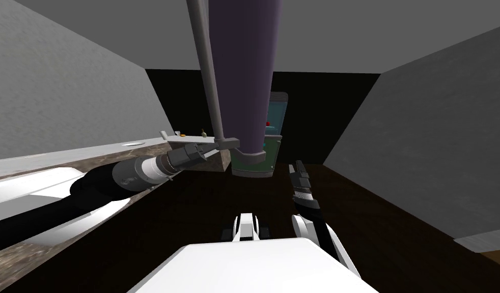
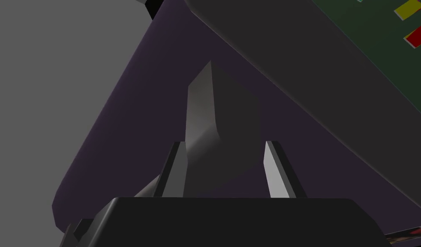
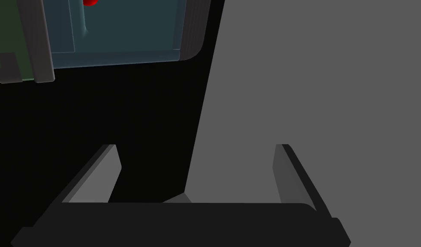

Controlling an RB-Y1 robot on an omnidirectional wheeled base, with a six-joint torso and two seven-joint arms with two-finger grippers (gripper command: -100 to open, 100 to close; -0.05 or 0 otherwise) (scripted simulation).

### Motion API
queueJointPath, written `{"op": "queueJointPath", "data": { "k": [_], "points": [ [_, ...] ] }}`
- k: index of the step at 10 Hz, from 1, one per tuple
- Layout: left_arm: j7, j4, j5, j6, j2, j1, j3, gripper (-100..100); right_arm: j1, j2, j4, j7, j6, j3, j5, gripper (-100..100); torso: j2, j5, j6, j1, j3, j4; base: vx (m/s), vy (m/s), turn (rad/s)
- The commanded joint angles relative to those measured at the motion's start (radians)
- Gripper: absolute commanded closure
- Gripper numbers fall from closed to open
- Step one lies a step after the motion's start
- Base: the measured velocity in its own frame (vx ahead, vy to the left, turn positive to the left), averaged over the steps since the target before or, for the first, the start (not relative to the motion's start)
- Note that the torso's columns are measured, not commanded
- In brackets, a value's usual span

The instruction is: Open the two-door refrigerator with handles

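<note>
left gripper (image 1: 212, 147) shut tight on the handle (image 1: 208, 66) low end, mid frame; handle runs long up to the top edge | purple door (image 1: 249, 76) top middle, swung open | right gripper (image 1: 298, 173) wide open, empty, farther off

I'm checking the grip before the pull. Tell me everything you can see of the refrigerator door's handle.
The handle is a long, plain grey bar running along the purple door, joined to it at the end nearest me by a short bent bracket. The left tool is shut on that end, one finger against each side. Nothing else touches it.
</note>
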Motion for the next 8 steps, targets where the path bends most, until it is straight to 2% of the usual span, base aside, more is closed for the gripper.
{"op": "queueJointPath", "data": {
  "k": [1,2,4,5,6,8],
  "points": [
    [0.005,0.002,0.005,-0.024,-0.005,0.001,0.015,100,0.0,0.0,0.0,0.0,0.0,0.0,0.0,0,0.0,0.0,-0.001,-0.003,0.0,-0.001,-0.034,0.274,-0.074],
    [0.035,0.002,0.026,-0.011,0.033,-0.004,0.048,-100,0.0,0.0,0.0,0.0,0.0,0.0,0.0,0,0.001,0.0,0.0,0.0,0.0,0.0,-0.023,0.155,0.051],
    [0.066,0.003,0.05,0.005,0.066,-0.018,0.087,-100,0.0,0.001,0.0,0.0,0.0,0.0,0.0,0,0.01,-0.004,-0.001,-0.018,0.011,0.0,0.015,-0.024,0.087],
    [0.082,0.004,0.062,0.013,0.082,-0.024,0.107,-100,0.0,0.001,0.0,0.0,0.0,0.001,0.0,0,0.011,-0.004,0.0,-0.017,0.012,0.0,0.016,-0.036,0.047],
    [0.082,0.004,0.062,0.013,0.082,-0.024,0.107,-100,0.0,0.001,0.0,0.0,0.0,0.001,0.0,0,0.013,-0.002,-0.001,-0.01,0.013,0.001,0.005,-0.029,0.008],
    [0.113,0.006,0.086,0.029,0.114,-0.038,0.146,-100,0.0,0.001,0.0,0.0,0.0,0.0,0.0,0,0.015,0.001,-0.002,-0.001,0.014,0.002,0.013,-0.002,0.04]
  ]
}}
